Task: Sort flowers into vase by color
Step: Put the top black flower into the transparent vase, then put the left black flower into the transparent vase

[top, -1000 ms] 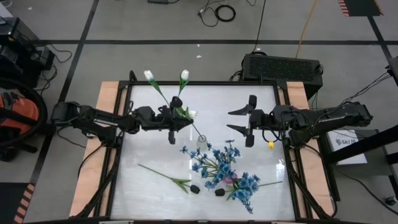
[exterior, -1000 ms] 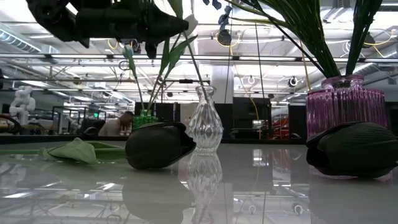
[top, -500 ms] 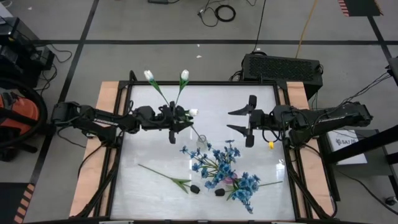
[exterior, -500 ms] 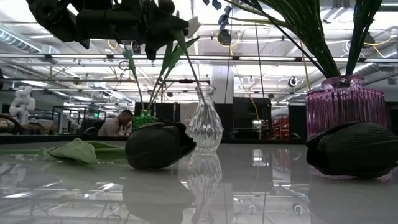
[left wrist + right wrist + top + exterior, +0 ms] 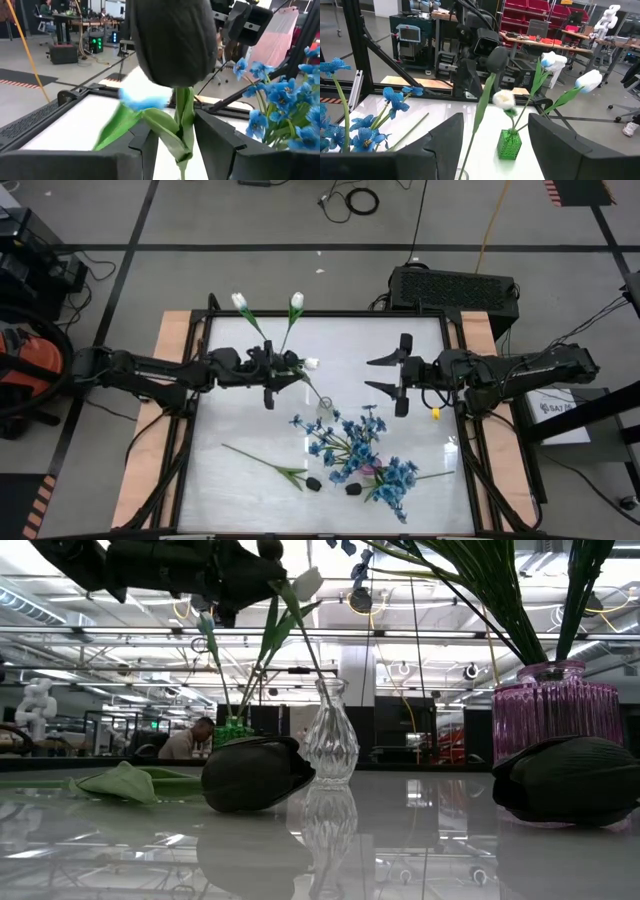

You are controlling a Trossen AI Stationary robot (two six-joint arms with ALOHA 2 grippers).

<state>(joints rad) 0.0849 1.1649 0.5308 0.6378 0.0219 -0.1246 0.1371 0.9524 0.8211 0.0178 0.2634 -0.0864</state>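
Observation:
A black tulip (image 5: 497,57) stands with its stem (image 5: 300,630) in the small clear vase (image 5: 330,735), leaning toward the left arm. My left gripper (image 5: 180,145) is open, its fingers on either side of that stem just below the bud (image 5: 172,40), apart from it. White tulips (image 5: 296,300) stand in a green vase (image 5: 509,144). Blue sprays (image 5: 350,442) fill a pink vase (image 5: 550,710). Two black tulips (image 5: 312,483) (image 5: 352,489) lie on the table. My right gripper (image 5: 383,374) hovers open at the table's right.
The green vase sits behind the clear vase (image 5: 325,412), close to my left gripper (image 5: 288,372). The lying tulip's leafy stem (image 5: 260,460) stretches across the near left of the table. A small yellow item (image 5: 436,413) lies near the right edge.
My left gripper has drawn back a little toward the table's left edge, away from the clear vase. The black tulip stays in the clear vase, still leaning. My right arm has kept still.

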